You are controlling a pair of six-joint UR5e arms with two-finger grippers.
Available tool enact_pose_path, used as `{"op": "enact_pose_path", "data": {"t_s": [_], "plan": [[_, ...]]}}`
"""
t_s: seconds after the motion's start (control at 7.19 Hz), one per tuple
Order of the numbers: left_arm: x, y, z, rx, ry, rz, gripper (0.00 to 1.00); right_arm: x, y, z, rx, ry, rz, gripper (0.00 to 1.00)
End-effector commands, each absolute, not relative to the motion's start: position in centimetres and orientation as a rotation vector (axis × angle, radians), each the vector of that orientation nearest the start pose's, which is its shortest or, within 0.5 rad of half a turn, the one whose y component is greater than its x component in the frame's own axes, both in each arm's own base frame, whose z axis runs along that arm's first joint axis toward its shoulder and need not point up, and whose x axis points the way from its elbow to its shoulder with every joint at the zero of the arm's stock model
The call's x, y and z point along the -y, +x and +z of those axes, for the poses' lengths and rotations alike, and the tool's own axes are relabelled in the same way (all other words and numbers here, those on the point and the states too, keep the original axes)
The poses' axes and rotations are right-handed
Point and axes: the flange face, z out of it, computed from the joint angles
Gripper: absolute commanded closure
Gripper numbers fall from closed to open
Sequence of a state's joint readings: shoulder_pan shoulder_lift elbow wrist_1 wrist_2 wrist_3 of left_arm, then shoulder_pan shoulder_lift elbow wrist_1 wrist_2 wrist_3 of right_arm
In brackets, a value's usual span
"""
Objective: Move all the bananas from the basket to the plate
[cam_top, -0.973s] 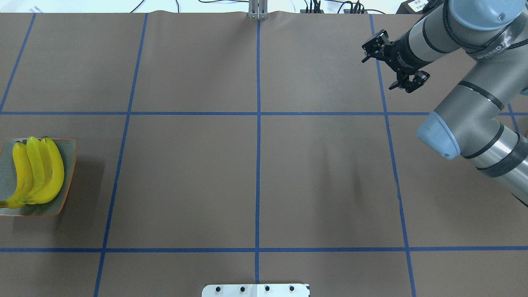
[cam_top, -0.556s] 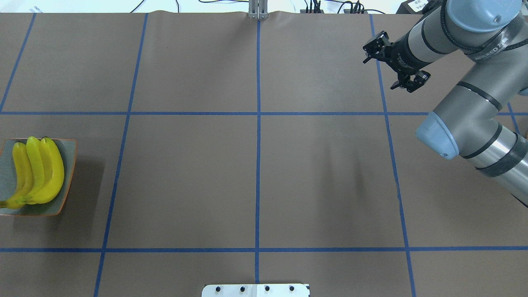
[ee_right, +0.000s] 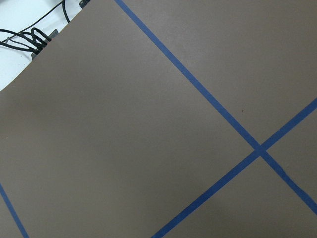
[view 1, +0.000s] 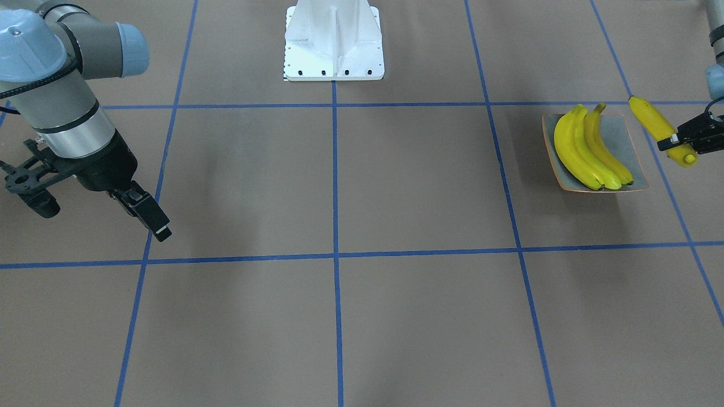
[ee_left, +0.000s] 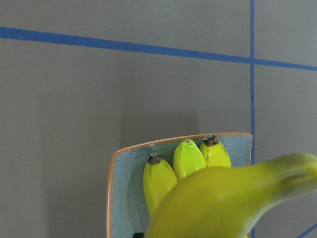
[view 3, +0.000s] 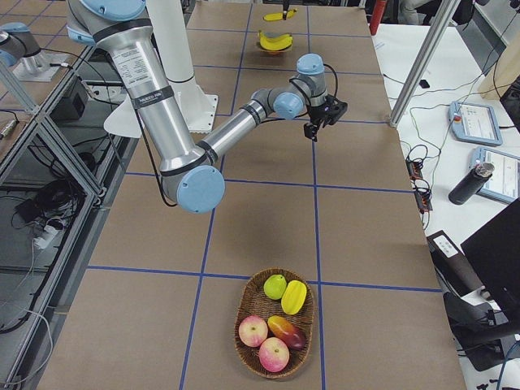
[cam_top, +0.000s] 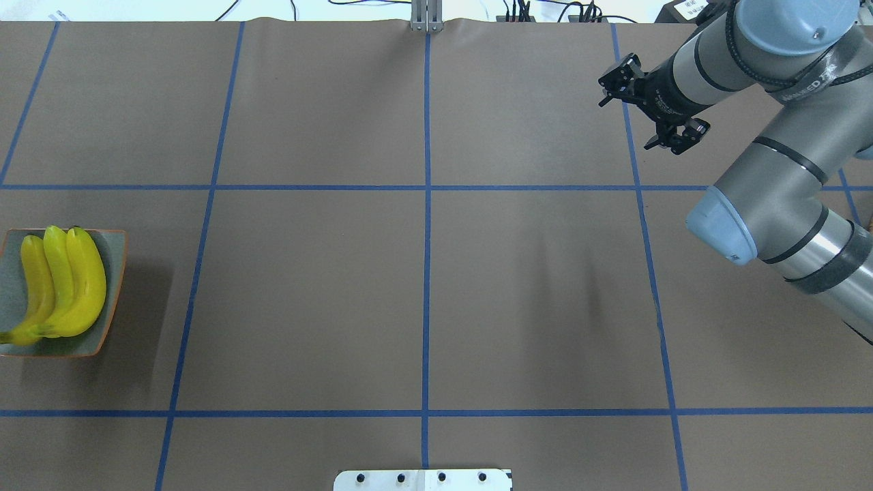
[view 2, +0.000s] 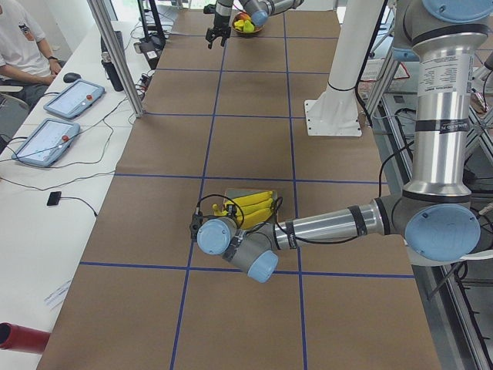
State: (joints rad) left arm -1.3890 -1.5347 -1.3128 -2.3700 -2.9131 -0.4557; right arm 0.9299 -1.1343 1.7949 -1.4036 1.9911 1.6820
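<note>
Clamping one banana (view 1: 650, 121) slantwise in the left tool (view 1: 677, 141), just beside the plate (view 1: 628, 141). Cradling three more bananas (view 1: 571, 147) side by side on it, stems pointing robotward. Holding the right tool (view 1: 104, 223) wide apart, empty.

Brown paper table cover (cam_top: 307, 293), ruled into big squares with blue tape (cam_top: 426, 273) and lightly creased in places. Black cables (cam_top: 583, 12) bunched beyond the far edge. Alongside, a white desk (view 2: 38, 223) with two tablets (view 2: 75, 98), a mouse (view 2: 73, 77), a dark bottle (view 2: 115, 75) and a phone (view 2: 54, 198). Slanting aluminium post (view 2: 115, 58) at the seam between desk and table. Seated person in a white T-shirt (view 2: 19, 46) at the desk's far end. Grey floor with loose cables (view 3: 41, 203) under the metal frame. Even light, soft shadows.
</note>
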Motion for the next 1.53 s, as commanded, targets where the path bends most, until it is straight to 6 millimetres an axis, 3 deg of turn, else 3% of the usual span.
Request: {"op": "enact_pose_path", "data": {"t_s": [0.0,0.42,1.25,1.39], "plan": [[44.9,7.1,67.5,-1.371,-0.019,0.179,1.00,55.6,-29.9,29.1,0.937,-0.038,0.793,0.00],[44.0,10.2,68.2,-1.323,-0.019,0.241,1.00,55.5,-29.9,29.0,0.940,-0.038,0.795,0.00],[44.1,11.4,67.5,-1.326,-0.025,0.269,1.00,55.5,-29.8,28.8,0.942,-0.039,0.798,0.00],[44.2,11.5,67.4,-1.326,-0.029,0.266,0.92,55.4,-29.8,28.8,0.944,-0.038,0.798,0.00]]}}
